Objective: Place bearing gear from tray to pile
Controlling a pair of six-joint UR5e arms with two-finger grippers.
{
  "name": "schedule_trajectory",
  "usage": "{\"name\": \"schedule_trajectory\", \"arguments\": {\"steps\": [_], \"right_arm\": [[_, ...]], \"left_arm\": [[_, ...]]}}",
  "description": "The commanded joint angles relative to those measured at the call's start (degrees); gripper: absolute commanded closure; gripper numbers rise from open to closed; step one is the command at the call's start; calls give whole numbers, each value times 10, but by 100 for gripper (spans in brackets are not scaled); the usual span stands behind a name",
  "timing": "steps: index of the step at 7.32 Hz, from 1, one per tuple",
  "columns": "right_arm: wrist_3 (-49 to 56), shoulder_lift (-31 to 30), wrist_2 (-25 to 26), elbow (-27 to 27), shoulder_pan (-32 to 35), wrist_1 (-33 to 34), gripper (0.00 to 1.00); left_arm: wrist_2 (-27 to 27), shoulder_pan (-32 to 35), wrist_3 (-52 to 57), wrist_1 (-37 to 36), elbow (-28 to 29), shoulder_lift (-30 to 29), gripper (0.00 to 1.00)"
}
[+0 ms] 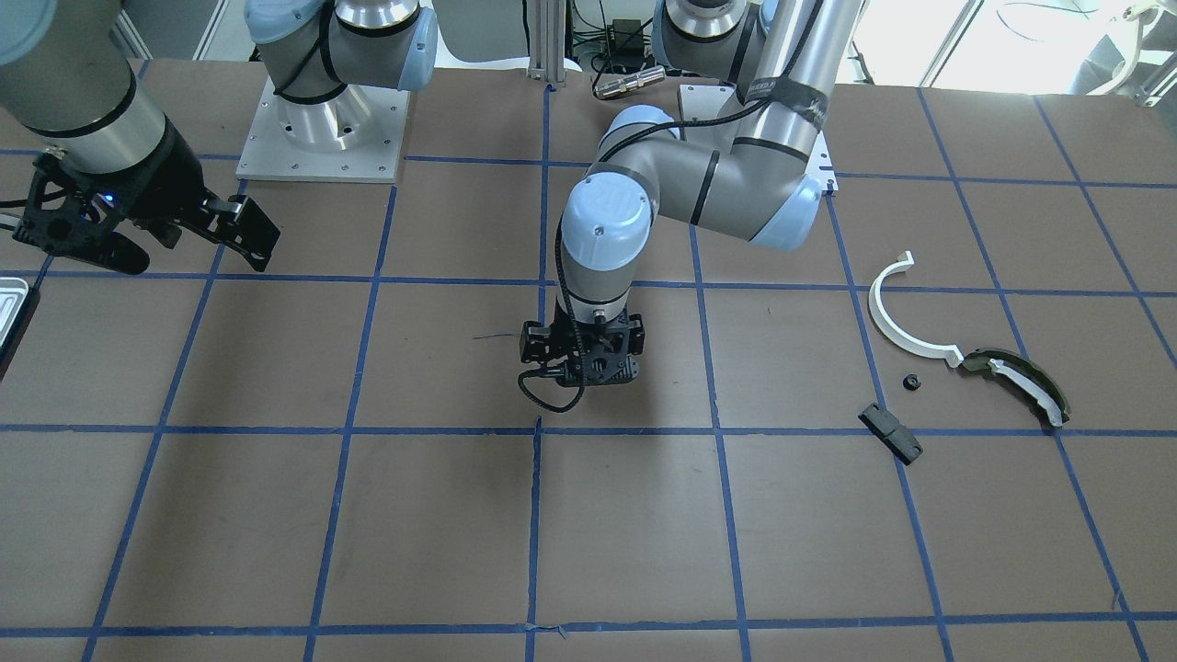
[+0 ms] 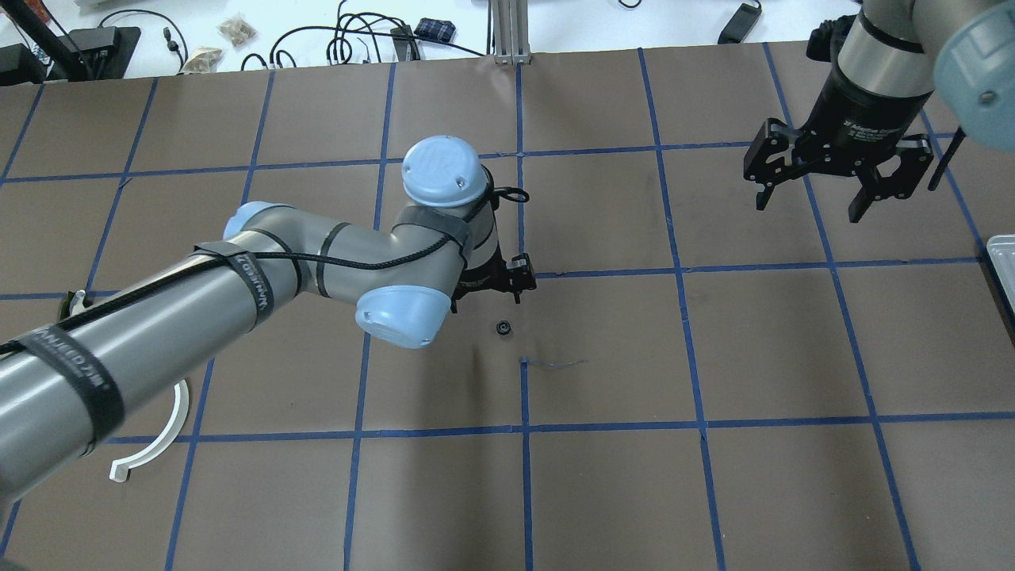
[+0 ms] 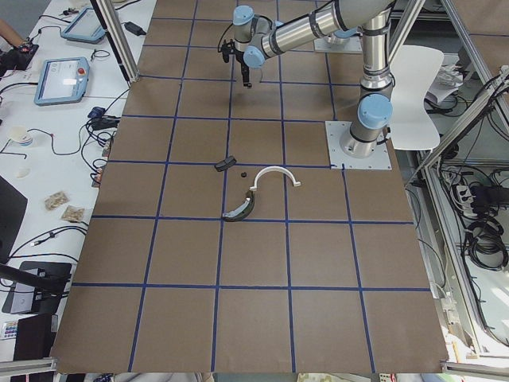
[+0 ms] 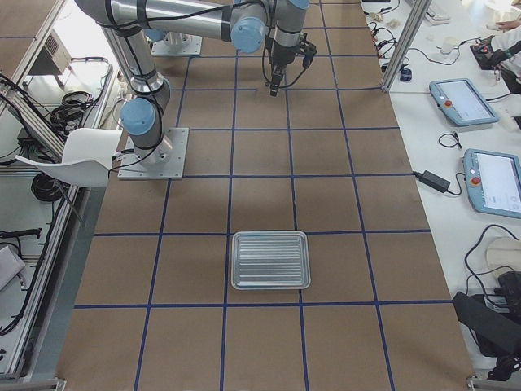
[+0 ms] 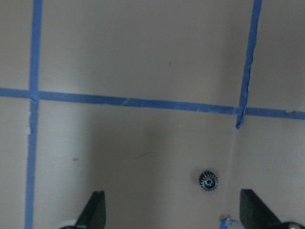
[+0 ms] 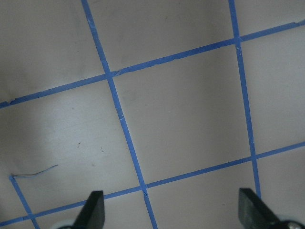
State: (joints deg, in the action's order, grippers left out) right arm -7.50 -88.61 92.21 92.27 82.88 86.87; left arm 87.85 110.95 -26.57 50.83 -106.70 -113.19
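Note:
The bearing gear (image 2: pixel 502 327), small, black and toothed, lies on the brown table near its middle. In the left wrist view the gear (image 5: pixel 208 181) sits between the fingertips, nearer the right-hand one. My left gripper (image 5: pixel 174 212) is open and empty above it, and its body (image 1: pixel 588 354) hides the gear in the front view. My right gripper (image 2: pixel 810 206) is open and empty, raised near the tray (image 4: pixel 270 260). The pile is a white half-ring (image 1: pixel 887 313), an olive curved piece (image 1: pixel 1025 377) and a black block (image 1: pixel 890 432).
A small black round part (image 1: pixel 911 380) lies among the pile's pieces. The tray's edge shows at the overhead view's right border (image 2: pixel 1003 258). Blue tape lines grid the table. Cables and devices lie beyond the far edge (image 2: pixel 357 36).

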Motion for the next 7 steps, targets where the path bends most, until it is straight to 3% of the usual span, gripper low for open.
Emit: {"name": "schedule_trajectory", "arguments": {"steps": [1,3,5,6,7], "right_arm": [[-4,-4,2,-14,4,-13,0],[-8,-13,0,-7,11,-14,0],[-8,-24,-1,-1,28,-27,0],[-8,-24,0,-1,46,-27,0],[-8,-24,0,-1,58,-23,0]], "left_arm": [[7,30,-10,-23,-19,-32,0],[8,30,-2,-76,-27,-34,6],[10,30,-1,-76,-24,-32,80],[10,30,-1,-76,-27,-32,93],[11,30,-1,-76,-28,-32,100]]}}
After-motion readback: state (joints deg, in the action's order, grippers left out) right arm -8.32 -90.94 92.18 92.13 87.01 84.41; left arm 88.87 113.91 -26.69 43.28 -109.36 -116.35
